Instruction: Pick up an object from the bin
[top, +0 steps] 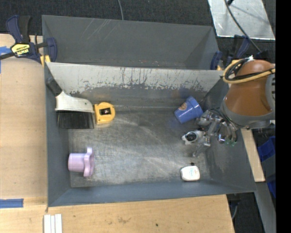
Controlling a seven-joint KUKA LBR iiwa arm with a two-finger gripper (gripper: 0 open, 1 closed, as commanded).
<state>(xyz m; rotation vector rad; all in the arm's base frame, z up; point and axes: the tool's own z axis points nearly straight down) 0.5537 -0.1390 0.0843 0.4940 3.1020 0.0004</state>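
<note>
the gripper (202, 139) hangs low at the right side of the bin (136, 47), under the arm's orange cover (247, 93); whether it's spread or closed i can't tell. nearest, just up and left of it, a blue cup (188, 109) lies tipped near the back wall, its long axis slanting. toward the front wall sits a small white rounded piece (190, 173), lying crosswise. well off to the left are a yellow tape measure (105, 113), its dark label too small to read, a brush (75, 113) beside it, and a lilac cup (81, 162) on its side.
</note>
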